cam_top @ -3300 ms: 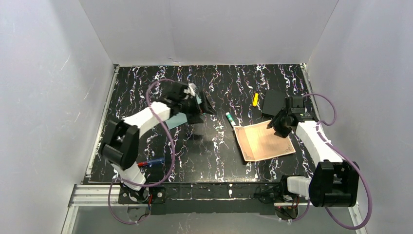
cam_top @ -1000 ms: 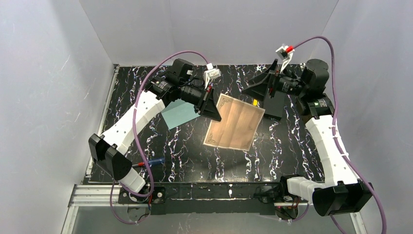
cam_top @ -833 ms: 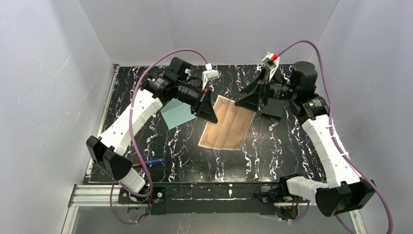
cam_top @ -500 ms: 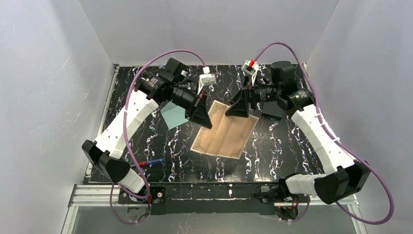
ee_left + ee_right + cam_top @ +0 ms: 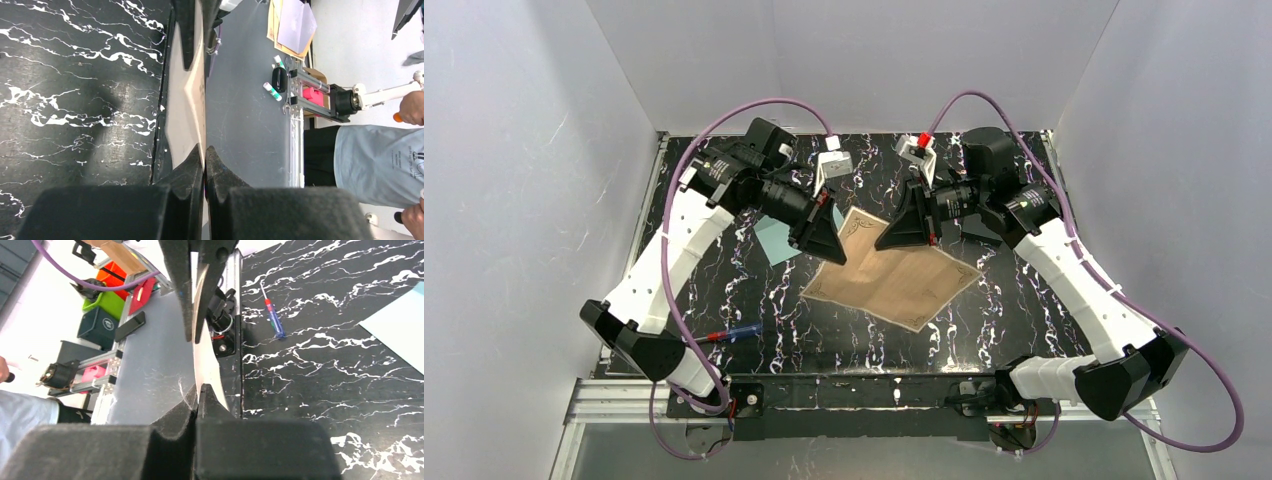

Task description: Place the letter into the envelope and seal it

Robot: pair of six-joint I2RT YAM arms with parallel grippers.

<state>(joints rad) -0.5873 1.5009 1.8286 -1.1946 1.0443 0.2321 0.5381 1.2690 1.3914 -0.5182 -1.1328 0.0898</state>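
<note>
Top external view: we see both arms arched inward over the worktop (image 5: 754, 295), left gripper (image 5: 832, 254) and right gripper (image 5: 885, 242) each pinching the letter (image 5: 894, 285) (along its far edge).

1 letter (image 5: 894, 285), 1 envelope (image 5: 774, 243), 1 blue screwdriver (image 5: 735, 333), 2 claws: left claw (image 5: 832, 250), right claw (image 5: 892, 242).

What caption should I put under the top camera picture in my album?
Left gripper and right gripper pinch the letter together over the table, beside the envelope.
</note>
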